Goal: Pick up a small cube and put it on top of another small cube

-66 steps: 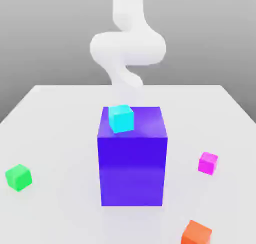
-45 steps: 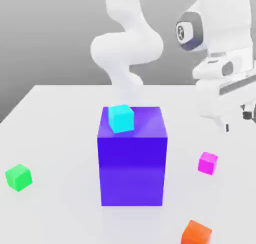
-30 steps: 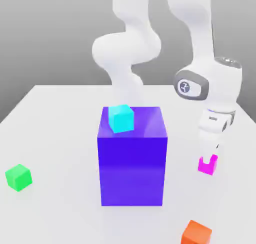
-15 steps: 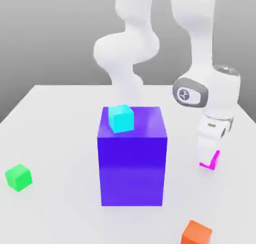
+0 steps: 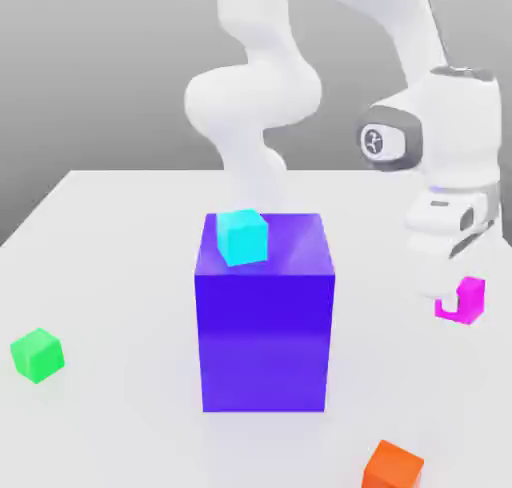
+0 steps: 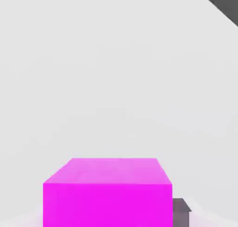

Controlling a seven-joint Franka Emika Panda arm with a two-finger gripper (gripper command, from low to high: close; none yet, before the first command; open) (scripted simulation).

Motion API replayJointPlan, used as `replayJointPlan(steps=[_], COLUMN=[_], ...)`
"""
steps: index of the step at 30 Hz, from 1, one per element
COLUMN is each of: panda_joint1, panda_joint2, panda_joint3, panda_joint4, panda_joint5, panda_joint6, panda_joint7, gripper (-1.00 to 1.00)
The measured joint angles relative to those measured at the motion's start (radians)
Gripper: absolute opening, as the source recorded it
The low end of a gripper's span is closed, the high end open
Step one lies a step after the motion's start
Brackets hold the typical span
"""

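White counter (image 5: 120, 226) carries a green cube (image 5: 37, 355) at left; at right, the gripper (image 5: 452, 301) holds the pink cube (image 5: 463, 300) clamped, lifted.

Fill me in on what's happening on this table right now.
A white robot arm has its gripper shut on the small magenta cube, holding it just above the table on the exterior view's right. The small green cube, where it is meant to go, sits alone on the exterior view's left. Between them stands a big blue-violet block with a cyan cube on top. An orange cube lies near the front edge.
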Motion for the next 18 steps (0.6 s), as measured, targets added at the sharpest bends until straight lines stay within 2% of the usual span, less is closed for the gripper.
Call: replayJointPlan(steps=[18], panda_joint1=[-0.709], panda_joint2=[0.069], panda_joint3=[-0.358], panda_joint4=[0.131], panda_joint5=[0.026], panda_joint6=[-0.197], panda_joint7=[0.519], gripper=[-1.0])
